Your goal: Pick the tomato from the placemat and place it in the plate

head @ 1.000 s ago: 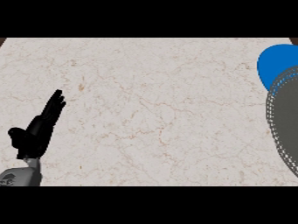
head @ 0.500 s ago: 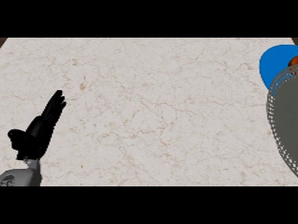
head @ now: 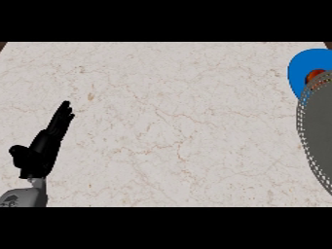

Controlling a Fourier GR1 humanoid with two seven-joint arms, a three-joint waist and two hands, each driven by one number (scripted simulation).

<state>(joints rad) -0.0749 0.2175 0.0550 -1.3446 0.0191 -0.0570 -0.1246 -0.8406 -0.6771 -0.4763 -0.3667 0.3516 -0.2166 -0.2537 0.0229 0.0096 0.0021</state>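
Left robot hand (head: pixel 43 146) open and empty, right unseen; tomato (head: pixel 316 75) half-hidden on blue placemat (head: pixel 330 131) behind grey plate (head: pixel 305 68), inviting a fumbled, blind grasp.

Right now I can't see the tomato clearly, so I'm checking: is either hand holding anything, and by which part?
Nothing is held. The left hand rests open on the counter's left side. The right hand is out of view. The tomato shows on the blue placemat.
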